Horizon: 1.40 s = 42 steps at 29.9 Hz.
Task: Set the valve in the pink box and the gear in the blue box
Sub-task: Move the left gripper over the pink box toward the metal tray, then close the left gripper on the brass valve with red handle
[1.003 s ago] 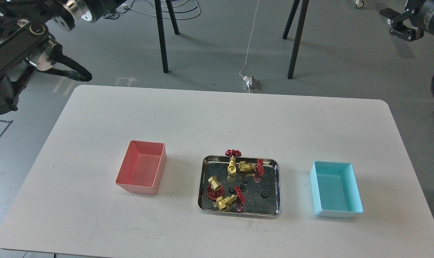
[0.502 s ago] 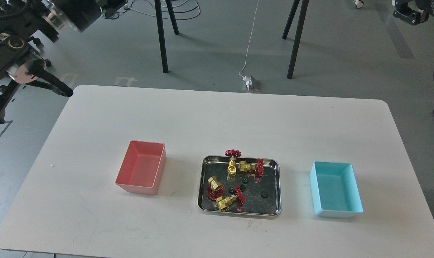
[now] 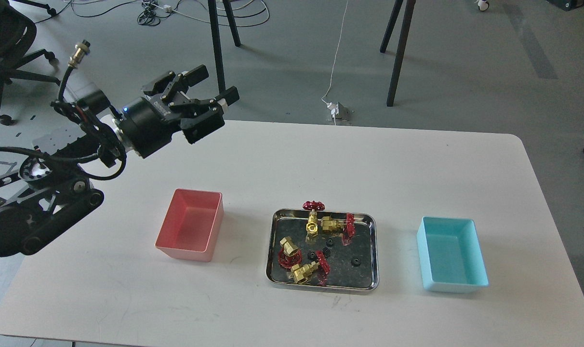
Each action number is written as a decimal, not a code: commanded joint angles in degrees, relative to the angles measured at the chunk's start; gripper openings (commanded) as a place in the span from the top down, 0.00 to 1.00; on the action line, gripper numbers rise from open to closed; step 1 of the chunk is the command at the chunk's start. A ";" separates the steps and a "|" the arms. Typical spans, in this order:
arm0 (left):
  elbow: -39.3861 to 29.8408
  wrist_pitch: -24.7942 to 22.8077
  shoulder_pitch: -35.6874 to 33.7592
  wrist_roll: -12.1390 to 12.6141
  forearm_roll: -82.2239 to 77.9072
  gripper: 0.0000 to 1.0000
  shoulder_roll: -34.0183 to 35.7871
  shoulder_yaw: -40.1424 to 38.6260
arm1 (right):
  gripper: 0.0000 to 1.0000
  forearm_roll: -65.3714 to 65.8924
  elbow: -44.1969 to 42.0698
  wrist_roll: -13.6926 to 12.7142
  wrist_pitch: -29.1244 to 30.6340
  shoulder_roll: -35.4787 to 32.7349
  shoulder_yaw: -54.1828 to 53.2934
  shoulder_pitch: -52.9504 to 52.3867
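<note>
Swung into view, the left gripper (image 3: 214,83) hangs beyond the pink box (image 3: 191,224), fingers (image 3: 196,74) wide and empty; valves (image 3: 303,271) lie in the steel tray (image 3: 372,250).

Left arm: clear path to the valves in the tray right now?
Probably yes. The left gripper hangs open above the table's far left, and nothing stands between it and the valves in the steel tray. The pink box sits off to the side.
</note>
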<state>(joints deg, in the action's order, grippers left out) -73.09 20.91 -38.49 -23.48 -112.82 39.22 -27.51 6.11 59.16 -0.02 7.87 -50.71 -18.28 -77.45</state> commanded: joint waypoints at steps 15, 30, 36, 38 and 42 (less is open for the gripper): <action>9.00 6.95 12.74 3.17 -12.18 0.01 -15.21 5.01 | 0.01 3.99 -0.36 -0.07 0.12 0.08 0.70 -0.42; 20.79 6.86 12.83 3.35 -12.18 0.01 -25.68 11.25 | 0.01 5.58 -0.45 -0.16 -0.14 0.88 0.70 -0.25; 24.75 6.77 12.74 3.18 -12.18 0.01 -28.58 11.87 | 0.01 5.58 -0.45 -0.16 -0.31 0.88 0.70 -0.16; 25.62 6.68 12.83 3.09 -12.18 0.01 -29.37 12.13 | 0.01 5.49 -0.54 -0.16 -0.31 0.96 0.70 -0.16; 27.65 6.68 12.48 3.00 -12.18 0.02 -30.87 13.01 | 0.01 5.58 -2.12 -0.16 -0.23 2.19 0.70 -0.25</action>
<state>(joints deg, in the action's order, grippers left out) -46.69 27.60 -25.73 -20.41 -125.00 9.25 -14.92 11.66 58.07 -0.18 7.56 -49.34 -17.57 -77.64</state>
